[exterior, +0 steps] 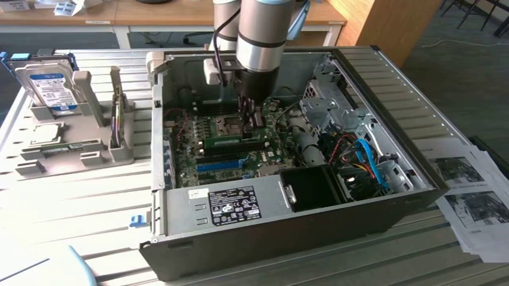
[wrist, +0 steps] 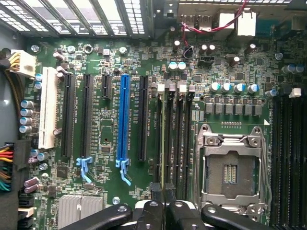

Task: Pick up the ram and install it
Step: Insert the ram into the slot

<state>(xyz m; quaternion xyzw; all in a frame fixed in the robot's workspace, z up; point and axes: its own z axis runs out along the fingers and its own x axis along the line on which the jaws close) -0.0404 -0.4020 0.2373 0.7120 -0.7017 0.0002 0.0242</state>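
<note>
- ram (wrist: 166,143) stands in a motherboard (wrist: 108,143) slot, one end between my fingertips (wrist: 157,192)
- CPU socket (wrist: 233,172) near them on one side, expansion slots (wrist: 124,120) on the other
- hard drive (exterior: 49,89) well off, exterior view's left, outside case (exterior: 413,119)

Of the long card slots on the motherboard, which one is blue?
The blue slot, flanked by the short black slot and a long black slot; the others are black, except the white slot.

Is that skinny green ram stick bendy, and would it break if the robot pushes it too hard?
The ram looks like a thin flat circuit board, so it is probably stiff and light, not floppy. Being so thin, it might crack if forced in crooked. The gripper pinches one small part, so it might twist.
</note>
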